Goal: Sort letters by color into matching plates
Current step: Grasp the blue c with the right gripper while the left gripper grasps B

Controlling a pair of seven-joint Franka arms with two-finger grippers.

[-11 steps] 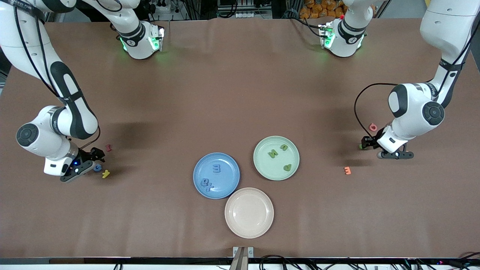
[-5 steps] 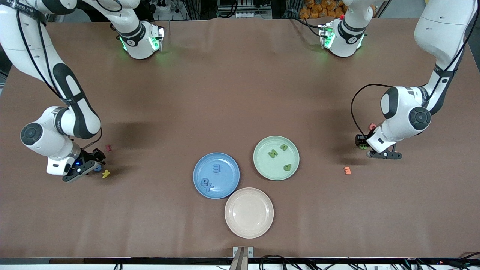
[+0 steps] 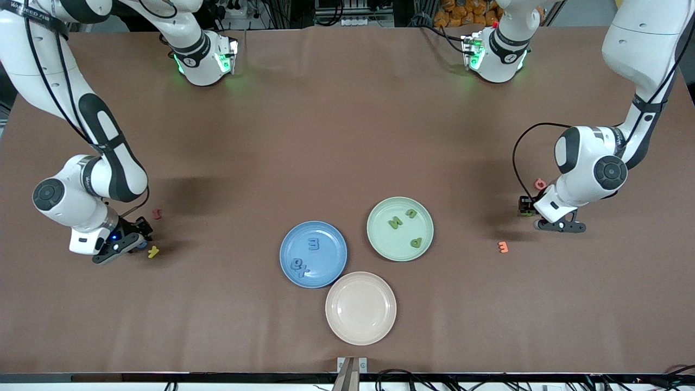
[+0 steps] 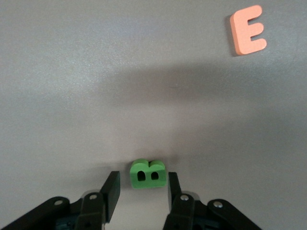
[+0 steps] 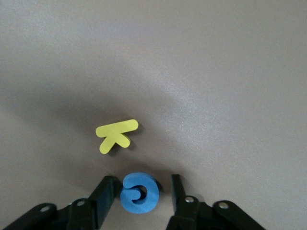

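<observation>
The blue plate [image 3: 328, 267] holds three blue letters [image 3: 313, 244]. Beside it, the mint green plate [image 3: 380, 234] holds three green letters [image 3: 395, 221]. At the right arm's end of the table, my right gripper [image 3: 138, 241] [image 5: 141, 184] is down on the table, open around a blue letter [image 5: 139, 192] [image 3: 143, 244]. One finger touches the letter and the other is a small gap away. At the left arm's end, my left gripper [image 3: 528, 210] [image 4: 143, 181] is low and open. A green B [image 4: 147, 173] [image 3: 524, 213] lies between its fingertips, with a gap on each side.
A yellow letter [image 5: 116, 135] [image 3: 153, 251] lies just past the blue one, and a dark red letter [image 3: 157, 214] lies close by. An orange E [image 4: 247, 29] [image 3: 503, 247] and a pink letter [image 3: 539, 184] lie near my left gripper. A beige-pink plate [image 3: 360, 308] sits nearest the front camera.
My right gripper's fingers have narrowed around the blue letter. My left arm shifted slightly over the green B, and its fingers hardly changed.
</observation>
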